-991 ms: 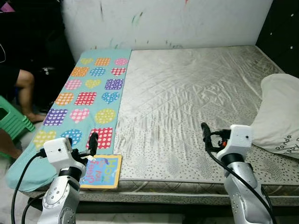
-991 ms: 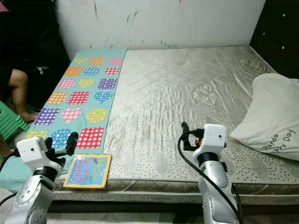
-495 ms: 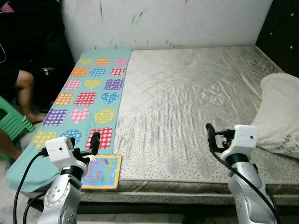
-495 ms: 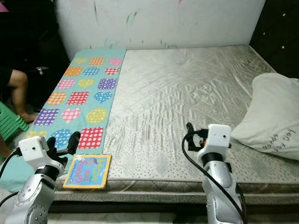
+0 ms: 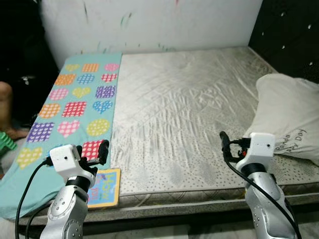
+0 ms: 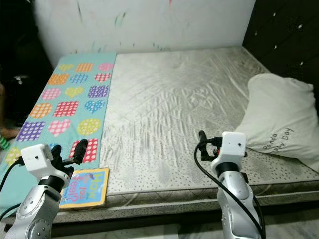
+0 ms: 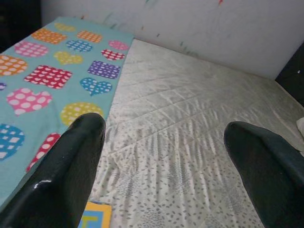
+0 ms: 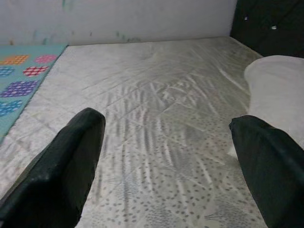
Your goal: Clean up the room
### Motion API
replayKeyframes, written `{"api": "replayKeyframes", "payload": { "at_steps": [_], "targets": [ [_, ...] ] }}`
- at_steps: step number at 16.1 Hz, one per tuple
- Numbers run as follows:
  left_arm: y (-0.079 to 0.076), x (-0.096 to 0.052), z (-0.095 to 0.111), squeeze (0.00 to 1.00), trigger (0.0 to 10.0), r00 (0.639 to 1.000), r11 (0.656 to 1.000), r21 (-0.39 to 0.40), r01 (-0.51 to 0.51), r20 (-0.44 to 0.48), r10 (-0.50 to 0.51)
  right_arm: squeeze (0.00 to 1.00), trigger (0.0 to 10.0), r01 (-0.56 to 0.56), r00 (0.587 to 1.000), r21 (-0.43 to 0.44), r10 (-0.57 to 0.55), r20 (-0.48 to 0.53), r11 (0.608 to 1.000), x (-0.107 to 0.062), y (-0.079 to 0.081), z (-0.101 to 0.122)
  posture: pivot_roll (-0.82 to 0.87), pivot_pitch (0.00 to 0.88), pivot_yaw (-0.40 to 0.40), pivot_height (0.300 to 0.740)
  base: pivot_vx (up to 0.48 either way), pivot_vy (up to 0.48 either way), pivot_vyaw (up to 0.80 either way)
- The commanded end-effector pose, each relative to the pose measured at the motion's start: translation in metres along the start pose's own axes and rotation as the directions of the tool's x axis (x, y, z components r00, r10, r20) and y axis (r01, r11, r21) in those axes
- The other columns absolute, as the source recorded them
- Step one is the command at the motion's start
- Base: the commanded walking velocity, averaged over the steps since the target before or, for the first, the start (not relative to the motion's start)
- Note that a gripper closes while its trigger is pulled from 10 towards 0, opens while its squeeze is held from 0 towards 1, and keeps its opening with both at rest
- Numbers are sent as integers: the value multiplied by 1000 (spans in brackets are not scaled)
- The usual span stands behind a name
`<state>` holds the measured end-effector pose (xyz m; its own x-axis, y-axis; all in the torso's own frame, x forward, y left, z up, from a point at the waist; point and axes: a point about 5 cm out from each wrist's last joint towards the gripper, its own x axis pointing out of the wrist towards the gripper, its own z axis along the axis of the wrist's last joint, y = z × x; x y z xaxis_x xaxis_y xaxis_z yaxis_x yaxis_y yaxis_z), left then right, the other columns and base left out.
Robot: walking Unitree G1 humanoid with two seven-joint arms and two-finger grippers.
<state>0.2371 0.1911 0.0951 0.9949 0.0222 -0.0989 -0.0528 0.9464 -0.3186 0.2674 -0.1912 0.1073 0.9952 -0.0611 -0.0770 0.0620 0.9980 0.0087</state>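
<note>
A colourful picture book point(image 5: 104, 187) lies flat on the front left corner of the bed, partly on the teal blanket with dotted hearts point(image 5: 70, 102) that covers the mattress's left strip. A white pillow point(image 5: 286, 114) rests at the right side on the grey quilted mattress point(image 5: 184, 104). My left gripper point(image 6: 69, 152) hovers open just above and behind the book, nothing between its fingers point(image 7: 61, 175). Over the front right of the mattress, my right gripper point(image 5: 230, 147) is held open and empty, short of the pillow point(image 8: 275, 90).
A dark tufted headboard point(image 5: 294, 35) runs along the right side and a marked white wall point(image 5: 149, 22) stands behind the bed. A person's leg point(image 5: 4, 97) and a green stool point(image 5: 4, 143) are at the far left beside the bed.
The camera has turned to the right, so the bed sits further left and more of the pillow and headboard shows. Both grippers stay open in about the same pose.
</note>
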Motion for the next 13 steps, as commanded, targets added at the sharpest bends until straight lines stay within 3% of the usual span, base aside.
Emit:
{"api": "replayKeyframes", "payload": {
  "at_steps": [1, 11, 13],
  "targets": [
    [2, -1, 2, 0, 10000, 1000, 1000, 1, -4, -3, 4, 0, 10000, -11, 1000, 0, 11, 9, 1000, 2, 2, 3, -194, 15, 40, 740, 0, 0, 0],
    [-3, 0, 3, 0, 10000, 999, 999, 29, 37, -8, -37, 0, 10000, -30, 1000, -13, 30, 6, 999, 7, 4, 3, -187, 7, 35, 740, 0, 0, 0],
    [-3, 0, 3, 0, 10000, 999, 999, 32, 42, -9, -42, 0, 10000, -31, 1000, -22, 31, 4, 999, 7, 4, 3, -187, 3, 36, 740, 0, -287, 0]
  ]
}}
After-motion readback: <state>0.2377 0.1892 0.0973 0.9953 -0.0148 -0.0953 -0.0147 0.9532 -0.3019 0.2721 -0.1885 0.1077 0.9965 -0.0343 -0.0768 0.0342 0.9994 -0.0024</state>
